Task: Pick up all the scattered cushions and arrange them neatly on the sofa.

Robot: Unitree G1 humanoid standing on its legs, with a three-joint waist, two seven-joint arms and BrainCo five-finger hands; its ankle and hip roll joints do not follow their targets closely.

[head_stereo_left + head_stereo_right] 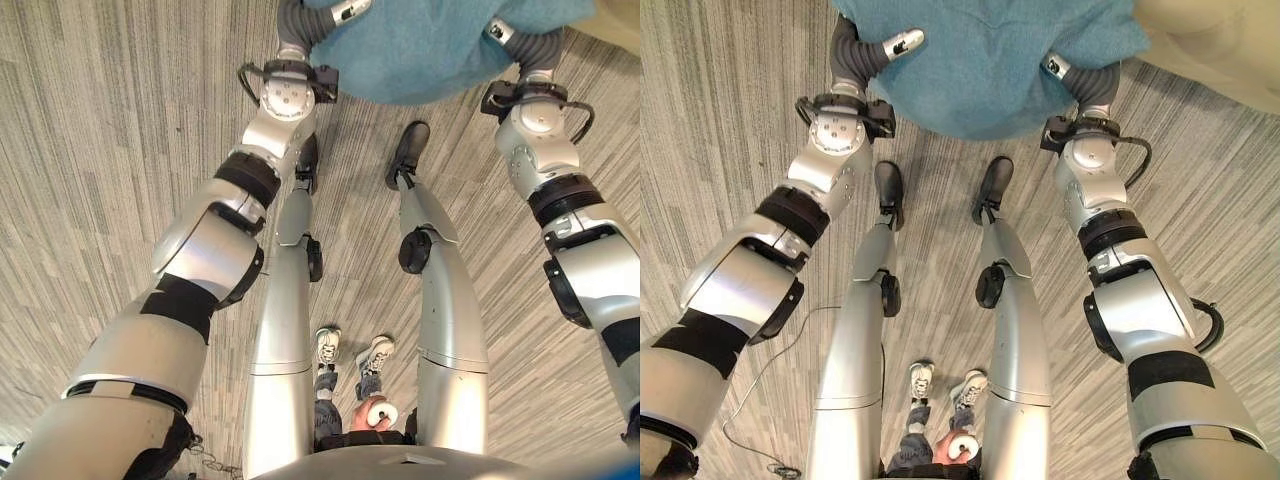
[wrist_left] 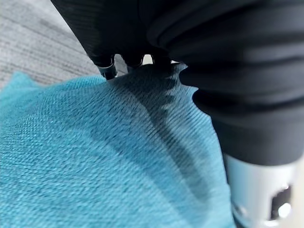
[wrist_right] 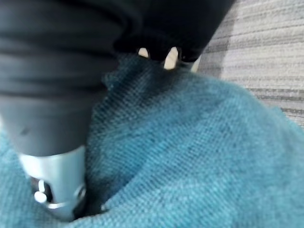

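A teal woven cushion (image 1: 990,60) is in front of me above the carpet, between both hands. My left hand (image 1: 898,43) is closing on its left edge, thumb lying on top and fingers tucked under the cloth. At the cushion's right edge my right hand (image 1: 1058,66) does the same. In the left wrist view the teal cloth (image 2: 95,156) puckers between the dark fingertips and the silver thumb (image 2: 259,190). The right wrist view shows the same, with the cloth (image 3: 213,156) bunched beside the thumb (image 3: 54,180).
A beige upholstered surface (image 1: 1220,50) lies just past the cushion at the far right. Striped grey carpet (image 1: 710,120) spreads all around. A person stands close behind me, with white shoes (image 1: 350,350) and a hand holding a white object (image 1: 378,413).
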